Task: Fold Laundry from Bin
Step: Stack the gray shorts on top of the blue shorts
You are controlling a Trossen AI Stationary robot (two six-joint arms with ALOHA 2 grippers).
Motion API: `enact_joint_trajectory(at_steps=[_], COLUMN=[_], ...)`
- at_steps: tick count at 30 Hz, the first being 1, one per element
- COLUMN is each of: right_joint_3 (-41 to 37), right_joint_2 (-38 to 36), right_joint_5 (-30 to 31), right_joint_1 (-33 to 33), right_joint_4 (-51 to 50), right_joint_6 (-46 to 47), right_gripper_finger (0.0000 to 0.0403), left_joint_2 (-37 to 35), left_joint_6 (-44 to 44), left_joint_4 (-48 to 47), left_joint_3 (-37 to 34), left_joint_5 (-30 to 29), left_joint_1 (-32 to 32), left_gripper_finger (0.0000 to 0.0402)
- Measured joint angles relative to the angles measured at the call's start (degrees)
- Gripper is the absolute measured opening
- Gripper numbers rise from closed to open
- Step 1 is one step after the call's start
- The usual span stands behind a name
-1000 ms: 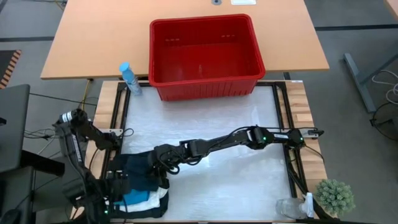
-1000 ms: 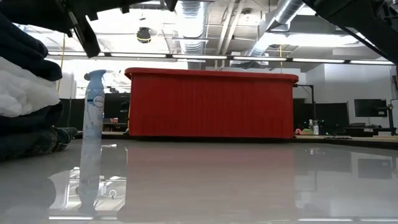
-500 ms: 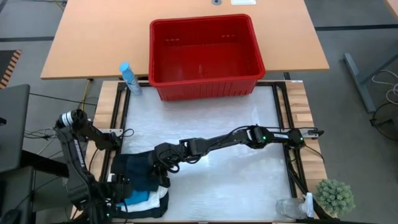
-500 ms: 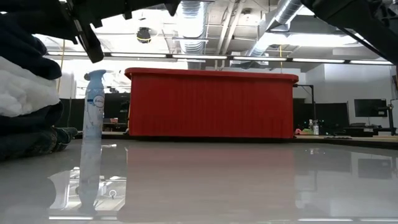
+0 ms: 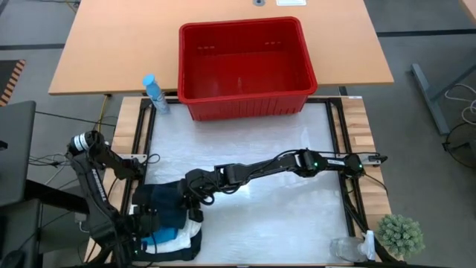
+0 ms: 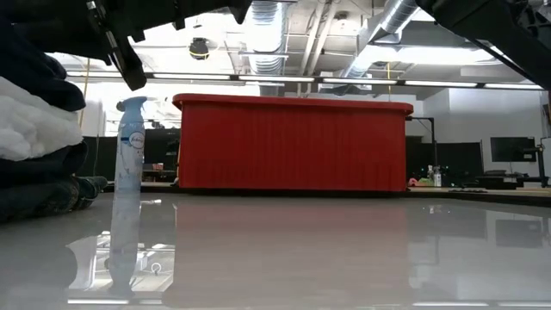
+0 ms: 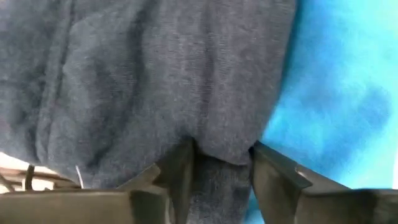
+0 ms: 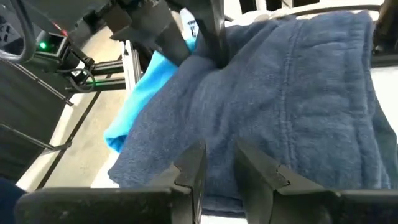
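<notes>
I'm on the stacking step: bin (image 5: 245,67) looks empty, folded laundry (image 5: 167,223) piled at the table's near left corner. Left gripper (image 7: 221,165) is closing on the dark towel (image 8: 280,99); right gripper (image 8: 217,165), fingers slightly apart, hovers above it. Next I'd finish the grip and square the stack.

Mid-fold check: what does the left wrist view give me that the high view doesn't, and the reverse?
Only the left wrist view shows the left gripper close up: its fingers are closing on a fold of the dark grey-blue towelling garment, with the bright blue cloth right beside it.

Only the high view shows the red rectangular plastic bin, with nothing visible inside, the blue spray bottle, and the right gripper reaching onto the stack.

Both show the dark garment and the blue cloth at the table's near-left corner.
</notes>
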Motion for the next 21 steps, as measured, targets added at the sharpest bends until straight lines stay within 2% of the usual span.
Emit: enact_joint_trajectory(at_steps=[3, 9, 15, 21], right_joint_3=[0.00, 0.00, 0.04, 0.04], right_joint_2=[0.00, 0.00, 0.00, -0.45], right_joint_5=[-0.76, -1.62, -2.86, -2.97], right_joint_1=[0.05, 0.06, 0.04, 0.06], right_joint_4=[-0.53, -0.56, -0.52, -0.06], right_joint_6=[0.04, 0.89, 1.97, 1.87], right_gripper_finger=[0.0109, 0.0109, 0.0109, 0.0109], left_joint_2=[0.02, 0.02, 0.02, -0.02], left_joint_6=[0.56, 0.62, -5.90, -10.15], left_joint_4=[-1.71, -6.12, -12.49, -12.52], left_joint_3=[1.29, 5.84, 11.87, 17.49], left_joint_5=[1.28, 1.49, 2.68, 3.82], left_joint_1=[1.21, 2.82, 2.53, 0.98], left_gripper_finger=[0.0107, 0.0011, 0.0003, 0.0002])
